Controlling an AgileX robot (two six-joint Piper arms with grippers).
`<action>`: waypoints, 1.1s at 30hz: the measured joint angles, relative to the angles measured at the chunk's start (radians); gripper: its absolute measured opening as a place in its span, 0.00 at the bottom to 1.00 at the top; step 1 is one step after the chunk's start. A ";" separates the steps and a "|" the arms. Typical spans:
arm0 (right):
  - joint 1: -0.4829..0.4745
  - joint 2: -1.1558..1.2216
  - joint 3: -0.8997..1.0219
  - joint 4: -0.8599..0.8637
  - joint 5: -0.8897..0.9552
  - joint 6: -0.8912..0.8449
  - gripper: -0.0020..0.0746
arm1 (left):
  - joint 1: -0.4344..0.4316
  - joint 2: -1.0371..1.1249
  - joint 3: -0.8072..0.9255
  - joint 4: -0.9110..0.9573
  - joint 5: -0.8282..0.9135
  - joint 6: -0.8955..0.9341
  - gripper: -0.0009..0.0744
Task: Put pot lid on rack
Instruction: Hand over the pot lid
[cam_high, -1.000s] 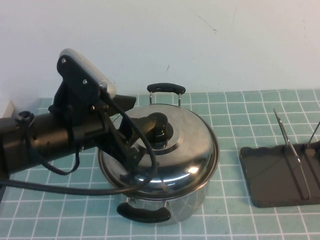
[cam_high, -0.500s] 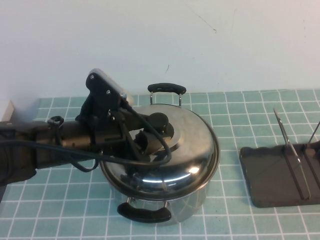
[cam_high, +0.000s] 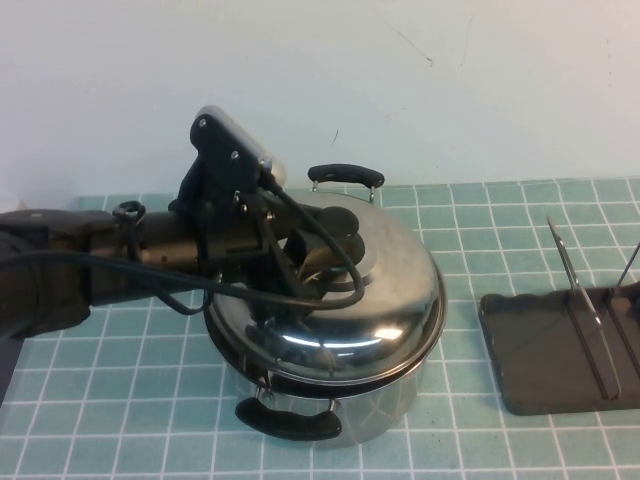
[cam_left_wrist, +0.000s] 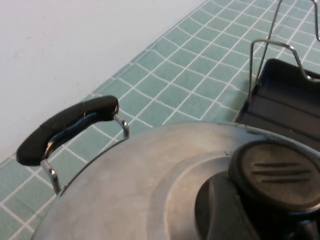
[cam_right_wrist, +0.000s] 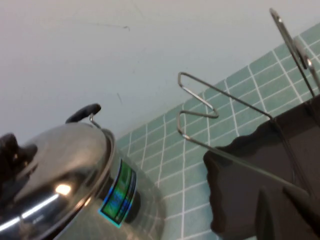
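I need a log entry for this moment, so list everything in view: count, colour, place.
pot lid: one, mirror-shiny steel with a black knob, lifted and tilted above the pot, left of centre.
pot: one, steel with two black loop handles, under the lid on the table.
rack: one, dark grey-black tray with upright wire dividers, at the table's right edge, apart from the pot.
table: one, teal with a white grid.
wall: one, white, behind the table.
left gripper: one, black, at the lid's knob, reaching in from the left.
right gripper: one, dark, only an edge showing in its wrist view, near the rack.
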 joint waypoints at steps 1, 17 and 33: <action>0.000 0.000 0.000 0.006 0.015 -0.017 0.02 | 0.000 0.001 -0.008 0.003 0.012 0.000 0.44; 0.000 0.087 -0.248 0.270 0.104 -0.249 0.51 | -0.004 -0.056 -0.173 0.009 0.267 -0.233 0.44; 0.000 0.641 -0.388 0.895 0.411 -0.692 0.68 | -0.006 -0.056 -0.179 0.028 0.425 -0.283 0.44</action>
